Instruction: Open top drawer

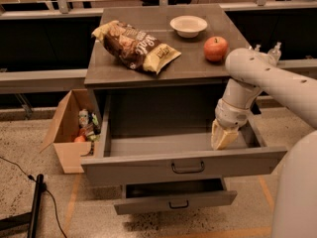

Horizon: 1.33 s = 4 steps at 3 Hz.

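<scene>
Opening job: the top drawer (138, 170) sits far out from the cabinet, so I think the job is nearly done.
Tool: the tool (224, 136) hangs down inside the drawer, just behind the front wall and near its right end. It is together.
Why there: my guess is that it hooks behind the front wall so it can drag the drawer out from the inside.
Handle: the black handle (188, 167) is lower than the tool and a bit to its left, on the outside. The tool is not on it.
Arm: the white arm (267, 76) bends down from above the tool to reach in.
Lower drawer: a smaller drawer (173, 201) under the tool is out a little too.
Surface: the surface (198, 71) is above and behind the tool. A chip bag (133, 46), a bowl (188, 25) and an apple (216, 48) rest up there, out of the drawer's way.
Box: a cardboard box (67, 138) stands on the floor, far left of the tool, beside the drawer.
</scene>
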{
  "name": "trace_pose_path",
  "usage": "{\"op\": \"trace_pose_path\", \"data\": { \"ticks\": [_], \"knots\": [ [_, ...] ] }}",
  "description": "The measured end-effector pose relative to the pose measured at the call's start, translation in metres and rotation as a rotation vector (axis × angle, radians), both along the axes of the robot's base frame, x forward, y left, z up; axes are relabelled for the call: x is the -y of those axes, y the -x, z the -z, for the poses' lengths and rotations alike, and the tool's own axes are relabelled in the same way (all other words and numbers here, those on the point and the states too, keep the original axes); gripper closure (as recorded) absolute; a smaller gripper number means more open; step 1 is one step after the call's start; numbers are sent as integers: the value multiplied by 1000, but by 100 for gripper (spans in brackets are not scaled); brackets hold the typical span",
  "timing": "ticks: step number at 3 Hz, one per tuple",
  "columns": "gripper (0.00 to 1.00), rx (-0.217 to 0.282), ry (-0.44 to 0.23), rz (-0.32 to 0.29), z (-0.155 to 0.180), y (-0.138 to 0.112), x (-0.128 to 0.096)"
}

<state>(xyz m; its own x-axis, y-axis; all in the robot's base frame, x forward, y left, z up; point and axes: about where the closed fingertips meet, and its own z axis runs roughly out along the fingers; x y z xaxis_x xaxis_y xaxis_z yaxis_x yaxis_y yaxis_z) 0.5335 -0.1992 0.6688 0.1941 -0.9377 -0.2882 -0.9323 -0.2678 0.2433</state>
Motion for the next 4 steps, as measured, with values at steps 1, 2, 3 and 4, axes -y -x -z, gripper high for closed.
{"op": "trace_pose_path", "data": {
  "ticks": [1, 2, 3, 4],
  "knots": [
    [100, -52, 6, 3, -16, 30, 2],
    [100, -96, 7, 5, -23, 56, 1],
    [100, -157, -10, 13, -35, 88, -4],
    [100, -206, -28, 6, -48, 107, -8]
  ]
}}
